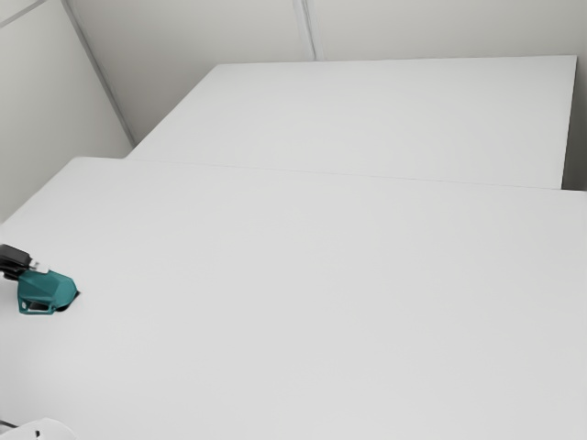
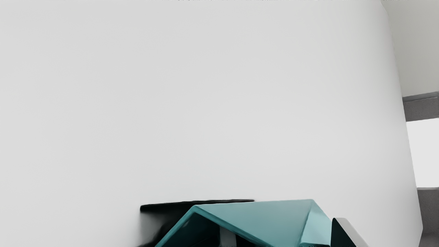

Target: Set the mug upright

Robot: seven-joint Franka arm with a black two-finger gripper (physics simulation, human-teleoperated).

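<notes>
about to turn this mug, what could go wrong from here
The mug is tipped, with the tool right up against it, so a clumsy turn could shove it across the table. Its handle sticks out and might catch as the mug comes upright.

A white table (image 1: pixel 321 302), another white surface (image 1: pixel 367 119) beyond it, and pale grey walls (image 1: pixel 183 55).

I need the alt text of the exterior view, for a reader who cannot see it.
A teal mug, apparently tipped over, is near the exterior view's left edge, with the arm's black end right beside it. A wide white tabletop spreads around it, and pale walls stand behind.
</notes>
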